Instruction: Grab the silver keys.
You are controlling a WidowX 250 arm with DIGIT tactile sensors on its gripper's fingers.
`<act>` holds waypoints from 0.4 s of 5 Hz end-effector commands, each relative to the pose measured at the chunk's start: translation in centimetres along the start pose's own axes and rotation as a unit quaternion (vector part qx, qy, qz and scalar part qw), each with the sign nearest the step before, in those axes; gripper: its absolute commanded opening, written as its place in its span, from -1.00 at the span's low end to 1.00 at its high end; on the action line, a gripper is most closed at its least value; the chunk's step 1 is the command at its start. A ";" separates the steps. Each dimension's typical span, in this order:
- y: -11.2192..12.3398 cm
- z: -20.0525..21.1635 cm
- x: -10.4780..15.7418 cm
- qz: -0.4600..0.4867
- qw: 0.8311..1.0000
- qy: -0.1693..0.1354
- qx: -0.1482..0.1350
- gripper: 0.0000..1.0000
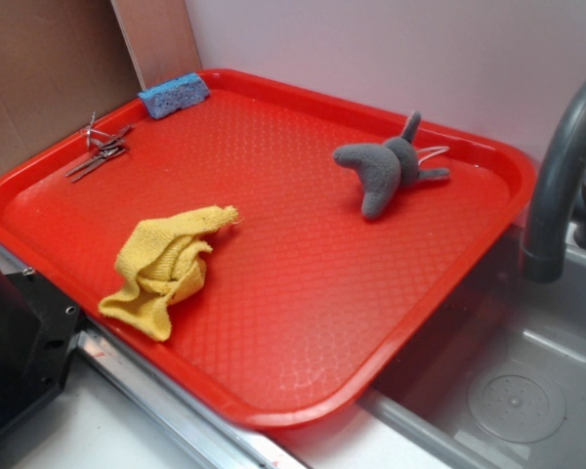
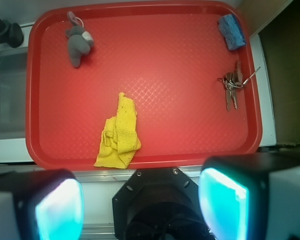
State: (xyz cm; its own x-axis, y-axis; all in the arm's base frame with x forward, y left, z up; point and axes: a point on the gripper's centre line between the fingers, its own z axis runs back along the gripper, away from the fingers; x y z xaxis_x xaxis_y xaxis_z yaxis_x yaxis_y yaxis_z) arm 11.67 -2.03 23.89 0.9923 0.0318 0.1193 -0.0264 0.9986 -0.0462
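I see the hand with fingers spread apart, empty, poised off the tray's near edge. The silver keys lie well apart from it, far and to the right on the tray, near the blue sponge. Yellow cloth lies nearer the hand.

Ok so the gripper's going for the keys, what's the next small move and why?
Probably shift the gripper toward the keys before descending. In the wrist view, its open fingers sit at the tray's near edge, about in line with the yellow cloth, while the keys lie off to one side near the blue sponge, nothing touching them.
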 end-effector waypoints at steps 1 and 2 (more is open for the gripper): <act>0.0 0.0 0.0 0.000 1.000 0.000 0.000 1.00; 3.7 -3.9 2.2 0.071 0.997 -0.002 0.027 1.00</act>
State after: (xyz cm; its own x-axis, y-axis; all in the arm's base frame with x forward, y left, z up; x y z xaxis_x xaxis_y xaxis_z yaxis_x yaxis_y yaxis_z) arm 14.01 1.56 19.52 0.9778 0.1886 0.0917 -0.1888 0.9820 -0.0059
